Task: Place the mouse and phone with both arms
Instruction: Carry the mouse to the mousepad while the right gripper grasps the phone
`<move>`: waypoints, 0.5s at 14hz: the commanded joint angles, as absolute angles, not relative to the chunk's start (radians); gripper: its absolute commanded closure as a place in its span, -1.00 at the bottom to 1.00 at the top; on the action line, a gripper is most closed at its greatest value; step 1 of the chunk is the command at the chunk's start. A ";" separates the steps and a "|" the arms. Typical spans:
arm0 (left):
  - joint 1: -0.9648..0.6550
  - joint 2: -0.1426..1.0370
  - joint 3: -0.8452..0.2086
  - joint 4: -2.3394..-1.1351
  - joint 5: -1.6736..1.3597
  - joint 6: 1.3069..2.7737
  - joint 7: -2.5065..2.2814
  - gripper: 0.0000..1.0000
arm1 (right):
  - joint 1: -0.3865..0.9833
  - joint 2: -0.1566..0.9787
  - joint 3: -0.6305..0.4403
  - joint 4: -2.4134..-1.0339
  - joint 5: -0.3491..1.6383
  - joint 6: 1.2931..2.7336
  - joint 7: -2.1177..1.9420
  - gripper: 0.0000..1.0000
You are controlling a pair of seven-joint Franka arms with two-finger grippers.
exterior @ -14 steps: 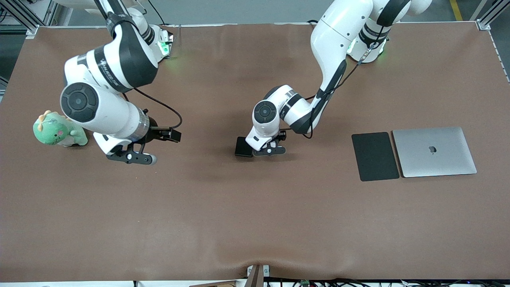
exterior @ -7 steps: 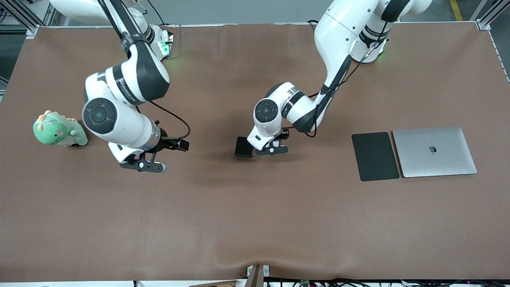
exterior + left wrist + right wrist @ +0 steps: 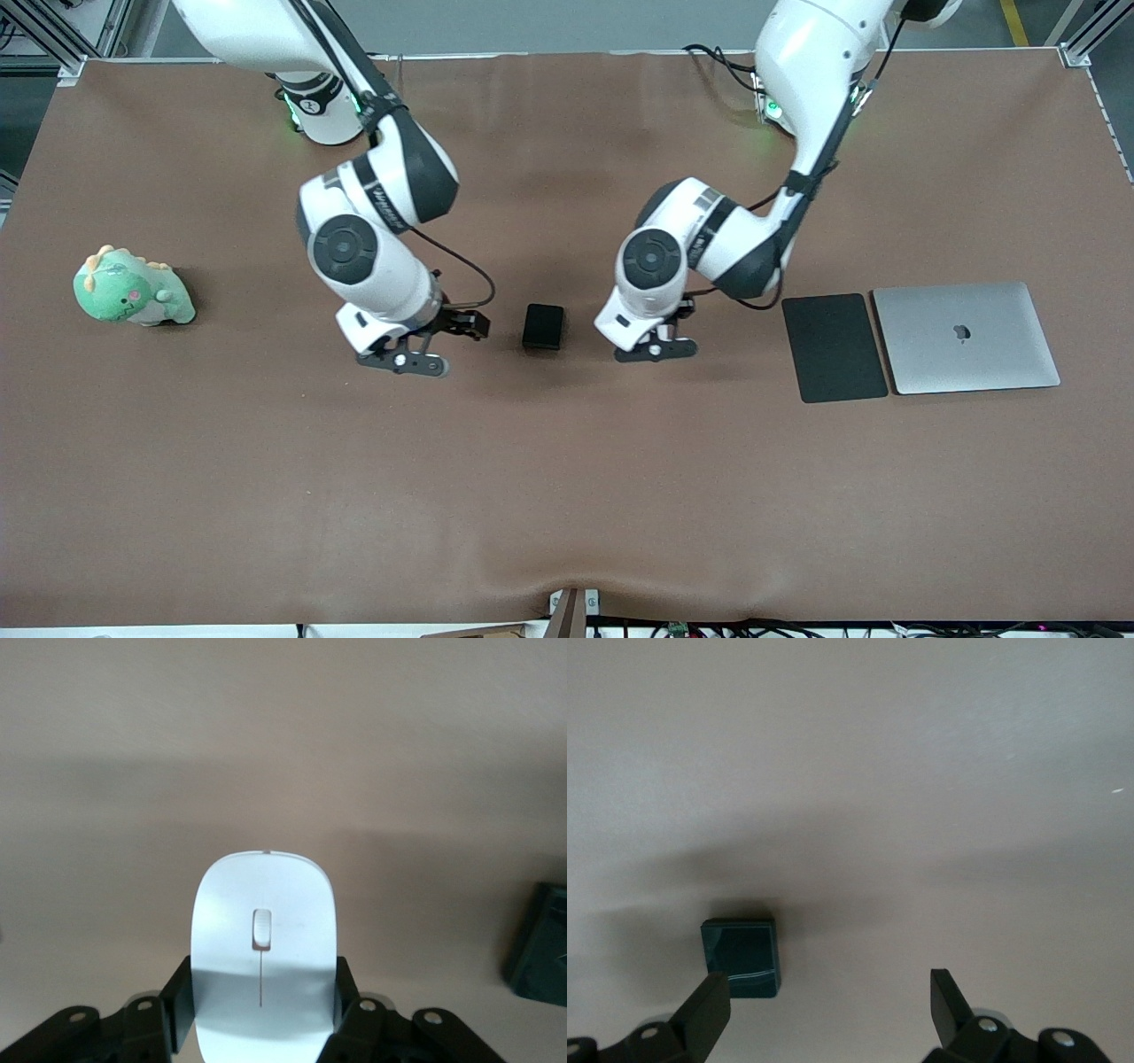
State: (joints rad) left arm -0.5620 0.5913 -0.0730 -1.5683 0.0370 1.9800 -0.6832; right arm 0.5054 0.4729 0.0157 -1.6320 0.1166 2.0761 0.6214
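Mouse (image 3: pixel 263 957): being clamped between the left gripper (image 3: pixel 654 348) fingers, over bare table (image 3: pixel 567 496) near the mouse pad (image 3: pixel 833 347), likely its destination. Phone (image 3: pixel 543 326): lying flat mid-table. Right gripper (image 3: pixel 409 356): being held spread wide and empty beside it, apparently for pickup.

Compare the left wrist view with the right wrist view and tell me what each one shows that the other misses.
Only the left wrist view shows the white mouse, clamped between the left gripper fingers.

Only the right wrist view shows the right gripper, its fingers spread wide with nothing between them, and the whole top face of the phone, which lies on the table by one finger.

Both share the brown table; the left wrist view catches just a dark edge that may be the phone.
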 commanded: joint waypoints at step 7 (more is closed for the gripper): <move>-0.252 0.436 -0.078 -1.813 0.094 1.976 -0.411 -0.15 | 0.641 0.687 0.002 -1.565 0.040 2.253 0.753 -1.00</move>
